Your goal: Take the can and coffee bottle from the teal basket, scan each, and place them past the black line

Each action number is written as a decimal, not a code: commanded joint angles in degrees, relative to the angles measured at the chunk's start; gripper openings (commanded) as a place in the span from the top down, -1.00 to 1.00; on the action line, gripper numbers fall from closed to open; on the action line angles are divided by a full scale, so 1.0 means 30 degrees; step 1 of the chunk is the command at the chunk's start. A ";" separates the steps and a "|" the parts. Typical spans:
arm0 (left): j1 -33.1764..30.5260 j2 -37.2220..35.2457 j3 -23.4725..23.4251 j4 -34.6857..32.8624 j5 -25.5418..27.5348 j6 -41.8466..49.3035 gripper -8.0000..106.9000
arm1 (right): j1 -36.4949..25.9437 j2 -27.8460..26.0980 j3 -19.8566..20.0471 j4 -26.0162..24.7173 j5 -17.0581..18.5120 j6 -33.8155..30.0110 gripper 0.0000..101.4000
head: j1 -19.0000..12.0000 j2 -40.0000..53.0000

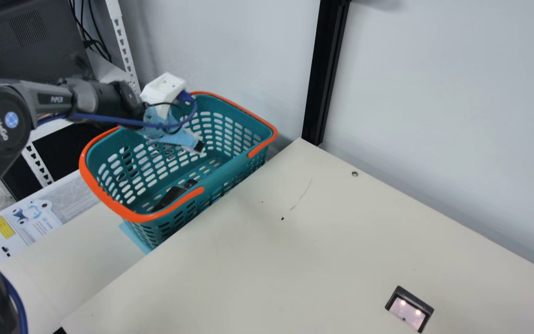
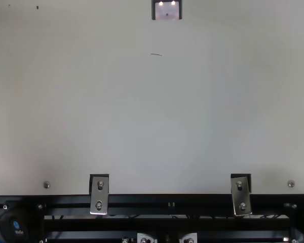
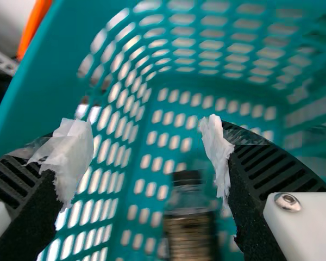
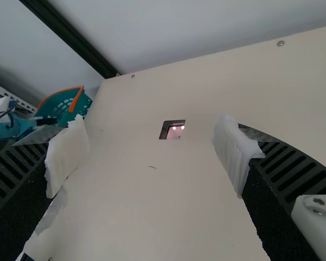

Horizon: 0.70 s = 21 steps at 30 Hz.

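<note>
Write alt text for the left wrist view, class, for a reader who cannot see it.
The robot's left tool is open above the slotted floor of a teal basket, where a dark-capped coffee bottle lies ungripped, seen through the gap between the fingers. Ragged white wrapping covers the tips of both black, ribbed fingers.

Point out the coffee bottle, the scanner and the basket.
Coffee bottle [image 3: 190, 236]: left wrist view, on its dark body.
Scanner [image 1: 406, 313]: main view, on its lit window.
Basket [image 1: 142, 216]: main view, on its orange rim.
</note>
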 commanded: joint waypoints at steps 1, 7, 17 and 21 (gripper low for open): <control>0.0000 0.0000 0.0000 0.0000 0.0000 0.0000 -0.71 | 0.0000 0.0000 0.0000 0.0000 0.0000 0.0000 -1.00 | -0.0610 0.0279; -0.0734 0.0082 -0.2577 0.1432 0.3801 -0.3586 -0.71 | 0.0000 0.0000 0.0000 0.0000 0.0000 0.0000 -1.00 | -0.0610 0.0279; -0.0814 0.0622 -0.2169 0.2852 0.3774 -0.4669 -0.71 | 0.0000 0.0000 0.0000 0.0000 0.0000 0.0000 -1.00 | -0.0610 0.0279; -0.0785 0.1120 -0.1803 0.4015 0.3262 -0.5271 -0.71 | 0.0000 0.0000 0.0000 0.0000 0.0000 0.0000 -1.00 | -0.0610 0.0279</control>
